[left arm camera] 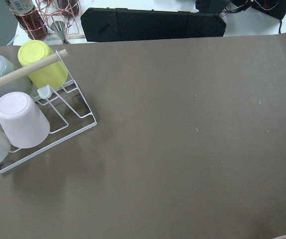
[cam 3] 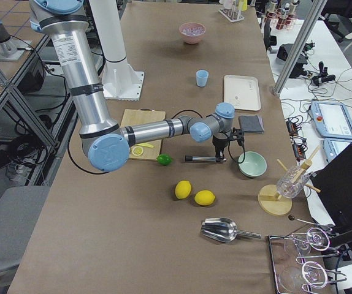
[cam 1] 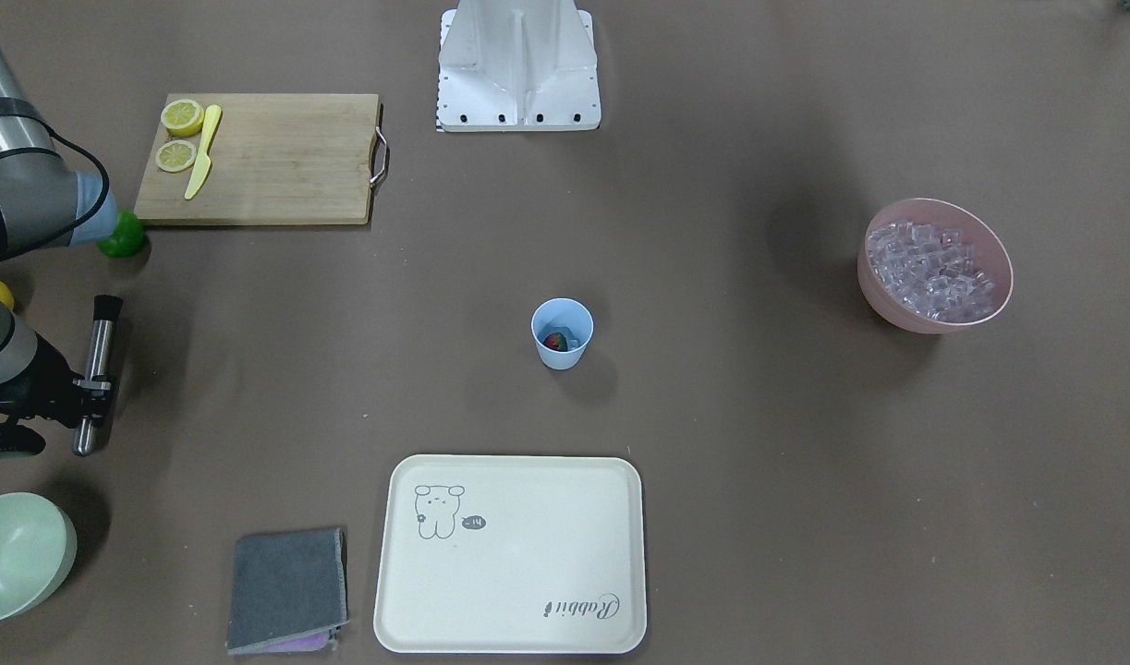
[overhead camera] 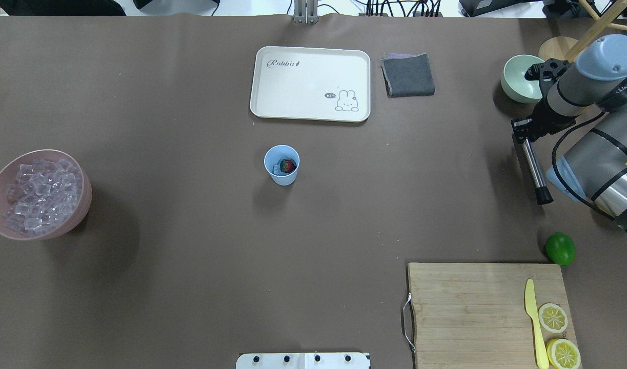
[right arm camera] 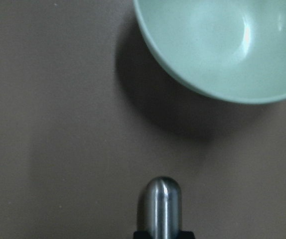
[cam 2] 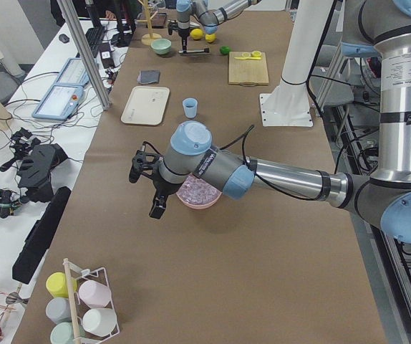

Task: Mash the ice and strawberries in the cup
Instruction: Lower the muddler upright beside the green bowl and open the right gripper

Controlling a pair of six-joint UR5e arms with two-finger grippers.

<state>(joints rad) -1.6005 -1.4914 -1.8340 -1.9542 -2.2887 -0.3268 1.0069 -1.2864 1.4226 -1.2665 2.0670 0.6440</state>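
The light-blue cup [cam 1: 562, 334] stands upright mid-table, also in the overhead view [overhead camera: 281, 165]. Inside it lie the red strawberry [overhead camera: 288, 165] and a bit of ice [overhead camera: 279, 168]. Many more ice cubes [cam 1: 934, 268] fill a pink bowl [cam 1: 897, 319]. My right gripper [cam 1: 89, 383] is shut on a steel muddler [overhead camera: 533, 169] with a black end, held level low over the table, far from the cup and beside the pale green bowl [right arm camera: 222, 45]. My left gripper [cam 2: 147, 185] hangs beside the pink bowl; it is wide open.
A cream tray [cam 1: 509, 554] and a grey cloth [cam 1: 287, 589] lie beyond the cup. A cutting board [cam 1: 260, 159] holds lemon halves and a yellow knife. A lime [overhead camera: 560, 248] sits beside it. A rack of cups [left arm camera: 28, 109] stands at the left end.
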